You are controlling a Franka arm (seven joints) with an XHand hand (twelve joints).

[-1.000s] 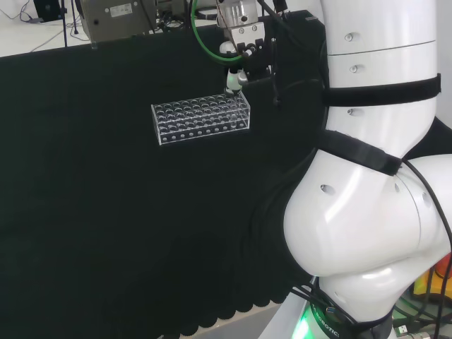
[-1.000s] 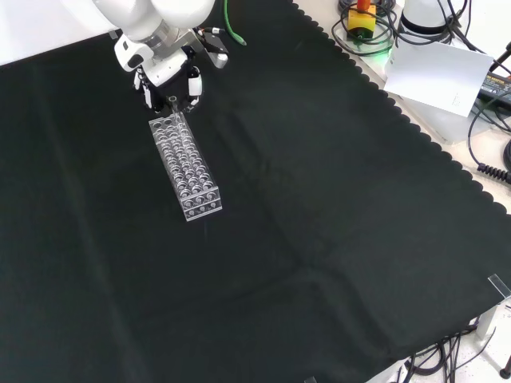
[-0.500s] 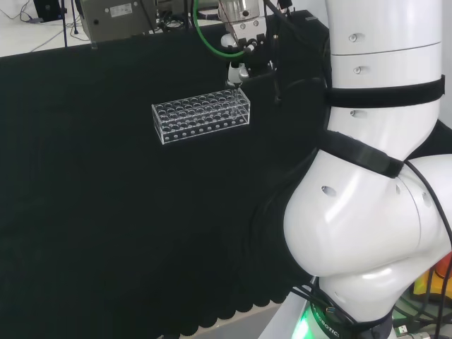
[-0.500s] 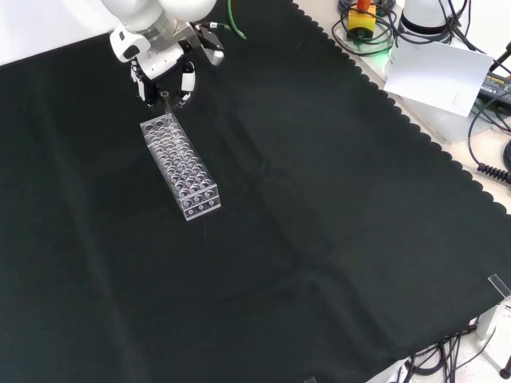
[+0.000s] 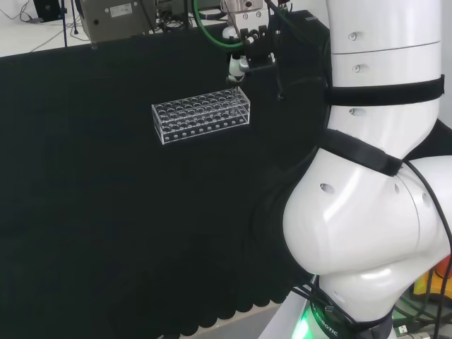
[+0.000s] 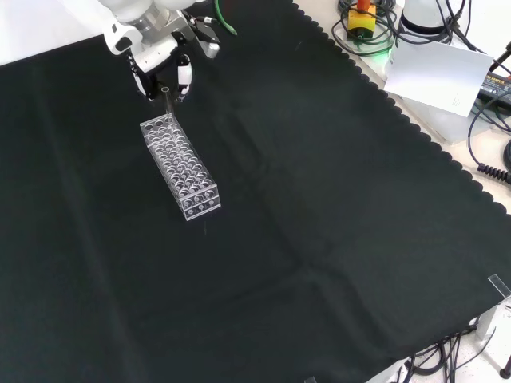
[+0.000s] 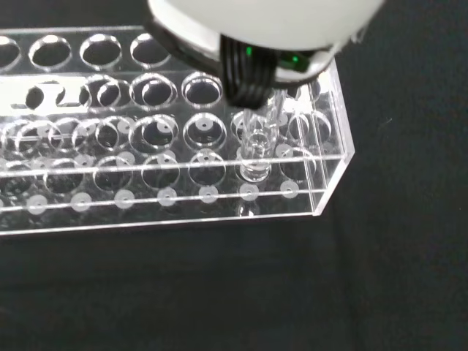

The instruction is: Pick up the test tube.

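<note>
A clear plastic test tube rack [image 5: 201, 116] [image 6: 180, 165] [image 7: 168, 172] with several rows of holes lies on the black cloth. The hand [image 5: 239, 62] [image 6: 162, 65] hangs above the rack's end nearest the arm, its fingers pinching a thin clear test tube [image 6: 165, 99] [image 7: 257, 152] that stands upright. In the wrist view the tube's rounded lower end sits at a hole near the rack's corner. Whether it is clear of the hole, I cannot tell. A blurred white part of the hand [image 7: 270, 22] covers the tube's upper end in that view.
The cloth's scalloped edge [image 6: 399, 120] runs along the right in the front view, with a white sheet [image 6: 439, 76] and cables [image 6: 487, 120] beyond it. A grey box [image 5: 116, 15] stands behind the bench in the head view. The arm's white links [image 5: 367, 212] stand at the right.
The hand has risen with the test tube, drawing it up out of the rack. The rack's end under the hand swung slightly left in the front view, then stayed still.
</note>
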